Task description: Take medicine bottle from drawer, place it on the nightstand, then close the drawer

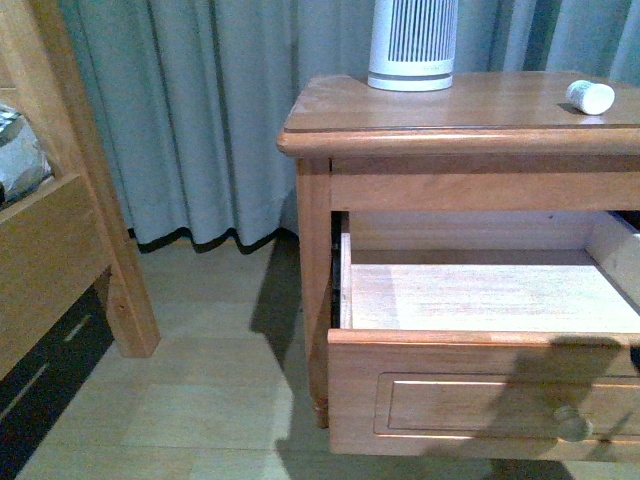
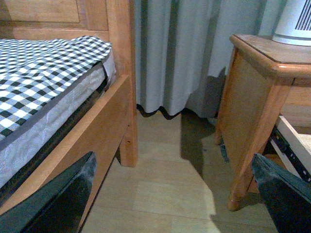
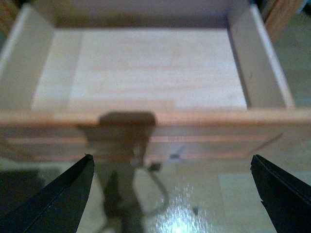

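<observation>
The medicine bottle [image 1: 590, 97] lies on its side on top of the nightstand [image 1: 440, 125], at the upper right of the front view, well apart from the white slatted device [image 1: 412, 45] at top centre. Below, the drawer [image 1: 450, 400] stands pulled out, showing its pale wooden floor. My right hand [image 3: 170, 191] hangs before the drawer's front with its fingers wide apart, and my left hand [image 2: 172, 194] is likewise spread, held back, facing the gap between the bed frame [image 2: 116, 121] and the nightstand's side.
</observation>
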